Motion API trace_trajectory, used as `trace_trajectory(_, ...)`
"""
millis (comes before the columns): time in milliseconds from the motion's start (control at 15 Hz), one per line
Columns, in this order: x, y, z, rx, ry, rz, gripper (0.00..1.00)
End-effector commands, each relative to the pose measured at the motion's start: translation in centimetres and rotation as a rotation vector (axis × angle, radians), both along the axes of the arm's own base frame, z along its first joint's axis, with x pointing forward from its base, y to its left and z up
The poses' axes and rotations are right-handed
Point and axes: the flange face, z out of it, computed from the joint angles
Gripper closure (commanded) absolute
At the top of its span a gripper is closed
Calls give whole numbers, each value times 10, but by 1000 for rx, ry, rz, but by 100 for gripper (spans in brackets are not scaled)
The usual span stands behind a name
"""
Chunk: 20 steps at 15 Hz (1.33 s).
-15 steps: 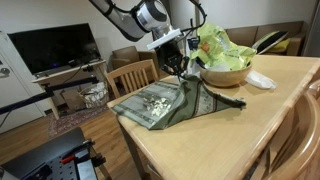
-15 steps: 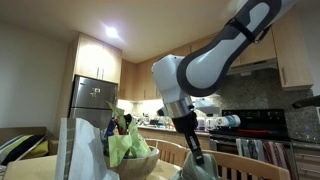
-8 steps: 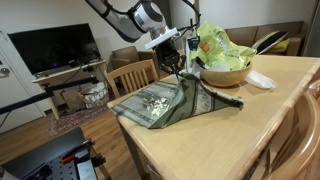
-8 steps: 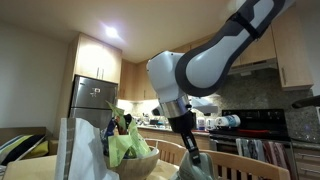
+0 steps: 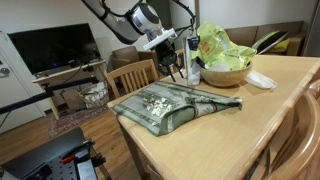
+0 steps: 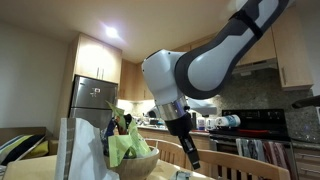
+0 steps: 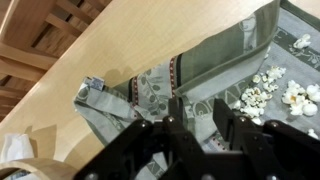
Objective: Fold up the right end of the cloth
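- Cloth (image 5: 165,106) spread on the table (image 5: 235,135), just beside the bowl (image 5: 226,73), on the bowl's side toward the wooden chair (image 5: 133,76).
- Long axis running from the table corner by the chair toward the foot of the bowl.
- Narrow tapered end pointing past the bowl's base, toward the white napkin (image 5: 262,80), stopping short of it.
- Cream popcorn lying loose on the cloth.
- In the wrist view, a flap doubled back over the grey-green fabric, hem strip showing.
- Pincer (image 5: 186,72) hanging above the cloth's bowl-side part, close to the bowl's rim, fingers pointing down.
- Jaws partly apart, gripping nothing, cloth lying loose beneath.
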Motion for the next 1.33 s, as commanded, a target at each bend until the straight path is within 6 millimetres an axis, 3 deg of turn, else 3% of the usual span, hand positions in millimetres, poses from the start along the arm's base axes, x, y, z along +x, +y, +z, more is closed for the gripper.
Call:
trace_trajectory(0, 0, 2, 3, -27, 20, 18, 27)
trace_trajectory(267, 4, -7, 7, -20, -9, 6, 0)
trace_trajectory(600, 24, -42, 18, -70, -145, -27, 0)
trace_trajectory(667, 17, -31, 10, -55, -87, -9, 0)
trace_trajectory(867, 21, -45, 14, -62, -111, -25, 0)
trace_trajectory(1267, 22, -39, 13, -17, -112, 20, 0)
